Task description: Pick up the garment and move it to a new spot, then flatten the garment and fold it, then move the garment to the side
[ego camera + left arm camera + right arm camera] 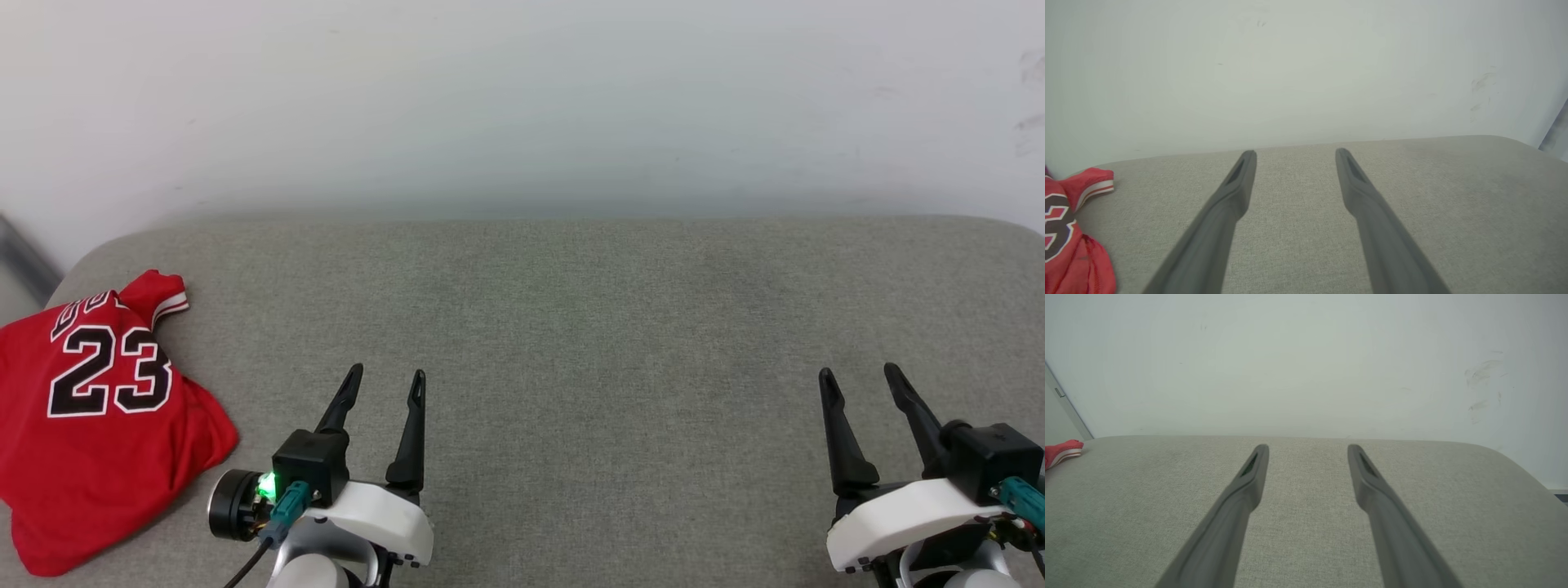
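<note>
Head view puts the garment (pixel 98 425) at the far left end of the cushion (pixel 571 343), lying loosely rumpled with its front up. The black, white-edged "23" reads clearly, with part of the lettering above it. One red sleeve end with striped trim pokes toward the wall (pixel 522 98), and the shirt's left part runs out of frame. Near its lower right edge but apart from it sits the left gripper (pixel 387 374), fingers spread with bare grey fabric between them, holding nothing; a green light glows on its wrist. In the left wrist view the shirt lies off to the left of those parted fingers. Well apart, at the lower right, the right gripper (pixel 859 372) is likewise spread and empty over the cushion. Faint scuffs mark the pale wall at right.
</note>
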